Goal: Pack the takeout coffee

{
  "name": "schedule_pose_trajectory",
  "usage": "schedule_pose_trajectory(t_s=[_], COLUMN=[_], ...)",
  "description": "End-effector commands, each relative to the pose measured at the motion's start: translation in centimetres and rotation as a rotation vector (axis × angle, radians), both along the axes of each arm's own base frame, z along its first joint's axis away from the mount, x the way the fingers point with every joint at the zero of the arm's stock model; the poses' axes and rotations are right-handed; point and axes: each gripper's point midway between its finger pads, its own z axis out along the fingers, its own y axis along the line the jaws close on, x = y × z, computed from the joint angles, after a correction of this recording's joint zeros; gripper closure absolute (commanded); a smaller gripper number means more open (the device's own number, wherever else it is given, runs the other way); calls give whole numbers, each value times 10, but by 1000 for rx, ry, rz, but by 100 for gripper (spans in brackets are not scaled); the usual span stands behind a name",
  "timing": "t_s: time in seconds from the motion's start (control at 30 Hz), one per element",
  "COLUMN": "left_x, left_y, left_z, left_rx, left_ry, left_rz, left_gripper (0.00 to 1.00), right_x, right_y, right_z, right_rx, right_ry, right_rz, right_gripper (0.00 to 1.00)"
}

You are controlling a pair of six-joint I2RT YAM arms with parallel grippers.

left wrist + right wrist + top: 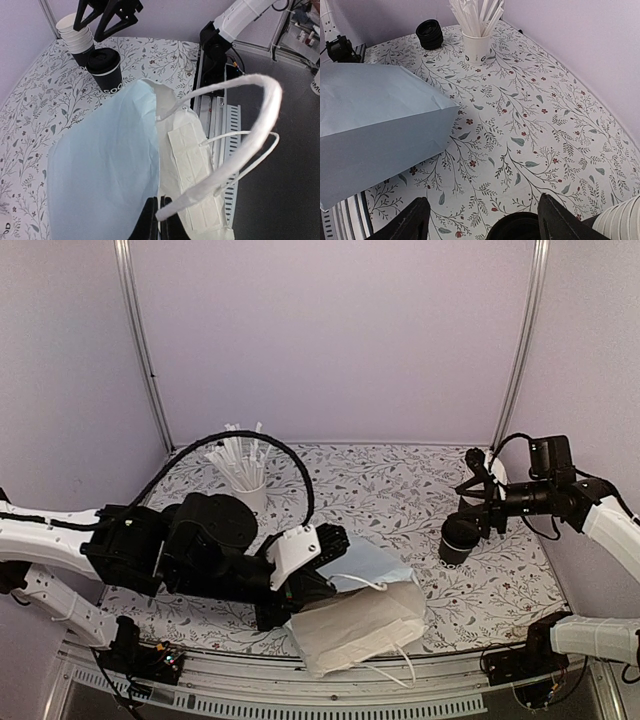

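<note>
Near edge: the pale blue paper bag (372, 566) is held tipped over above the bench (400, 480), mouth facing the front edge. The left gripper (160, 218) is pressing its fingers together on the bag's rim beside the base of the white handle (260, 120), leaving that loop hanging free.

Right of the bag and farther back: the black lidded cup (458, 540) is standing upright on the bench, well apart from the bag. The right gripper (482, 212) is hanging over it with fingers spread, one on each side of the lid. Whether they are touching the cup cannot be told. A stack of white cups (75, 32) is standing just beside it.

Far left: a white cup of straws (247, 485) and some stacked black lids (430, 34) are sitting untouched. No cup carrier is showing in any view.

Assessment: the bag-opening step is in hand and the cup is waiting to be gripped. The next move is calling for the right fingers to close on the cup below its lid, and for the bag mouth to be held wide and propped up before the cup comes across.
</note>
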Motion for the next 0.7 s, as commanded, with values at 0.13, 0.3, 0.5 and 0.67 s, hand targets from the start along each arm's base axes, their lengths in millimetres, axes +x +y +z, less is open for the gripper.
schedule_pose_trajectory(t_s=[0.13, 0.3, 0.5, 0.67], left_x=[63, 113, 158, 188], left_y=[32, 54, 75, 94], left_z=[37, 27, 40, 52], left_rx=[-78, -72, -95, -131], left_ry=[-96, -87, -133, -171], left_rz=[129, 231, 365, 493], left_gripper=[92, 82, 62, 36], right_x=[25, 23, 29, 38], right_y=[-21, -28, -41, -52], right_z=[2, -22, -39, -41], right_rx=[-178, -278, -386, -463], right_ry=[81, 194, 246, 229], right_rz=[-108, -92, -112, -144], right_gripper=[22, 14, 1, 1])
